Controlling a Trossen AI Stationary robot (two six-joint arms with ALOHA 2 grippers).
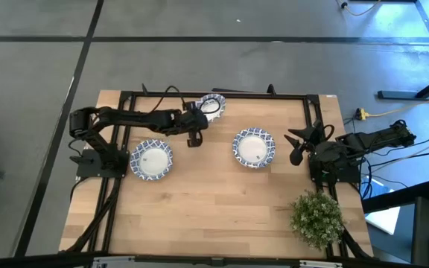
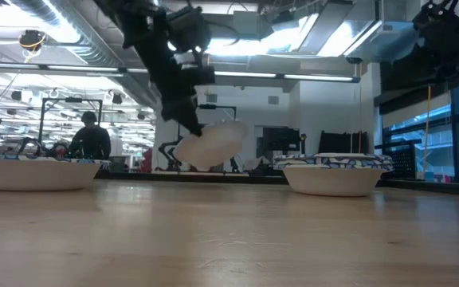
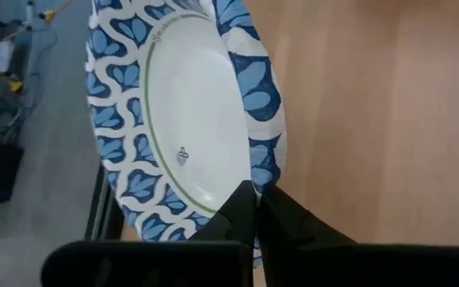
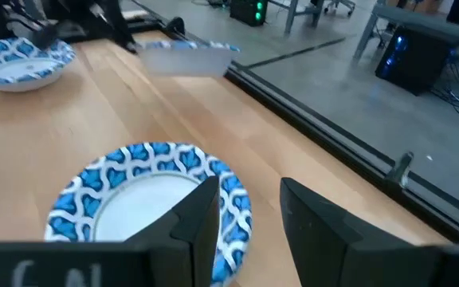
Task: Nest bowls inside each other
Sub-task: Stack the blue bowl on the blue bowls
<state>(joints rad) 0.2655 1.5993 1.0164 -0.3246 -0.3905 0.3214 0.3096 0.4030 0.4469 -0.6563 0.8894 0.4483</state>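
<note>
you are looking at an industrial-style robotics lab: a wooden table (image 1: 199,201) in a black metal frame (image 1: 222,94) stands on a bare grey concrete floor (image 1: 199,59) marked with dark lines. exposed ducts (image 2: 70,36) and strip lights (image 2: 293,77) run overhead, a person (image 2: 90,139) sits at a far workstation, cables (image 1: 382,114) trail across the floor, and a computer tower (image 4: 421,56) glows beside the table.

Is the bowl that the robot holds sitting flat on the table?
No, the low view shows the held bowl tilted and lifted off the table, pinched at its rim by the left gripper.
</note>
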